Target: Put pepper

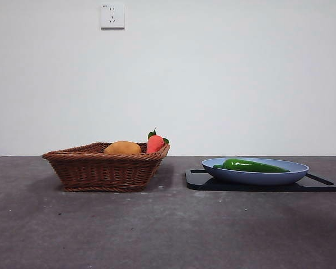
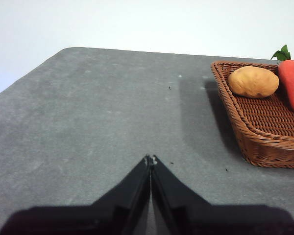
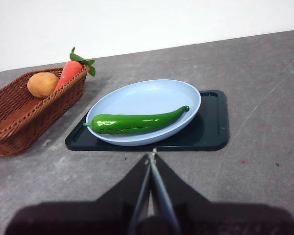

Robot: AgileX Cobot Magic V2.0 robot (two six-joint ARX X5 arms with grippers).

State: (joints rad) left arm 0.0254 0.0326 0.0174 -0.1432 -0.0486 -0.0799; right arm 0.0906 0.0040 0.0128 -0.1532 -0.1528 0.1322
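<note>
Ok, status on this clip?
Left gripper and right gripper shut, empty, above table. Pepper lying in blue plate on tray. Nothing in the way.

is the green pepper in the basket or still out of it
Out. The pepper lies flat in the light-blue plate on the dark tray, beside the wicker basket, which holds only the carrot and potato.

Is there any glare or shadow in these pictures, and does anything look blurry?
Front view: sharp, soft even light, a faint shadow beside the basket. Right wrist view: white glare streaks along the glossy pepper on the blue plate. Left wrist view: the shut left claw looks dark, nearly featureless; the basket casts a soft shadow on the table.
</note>
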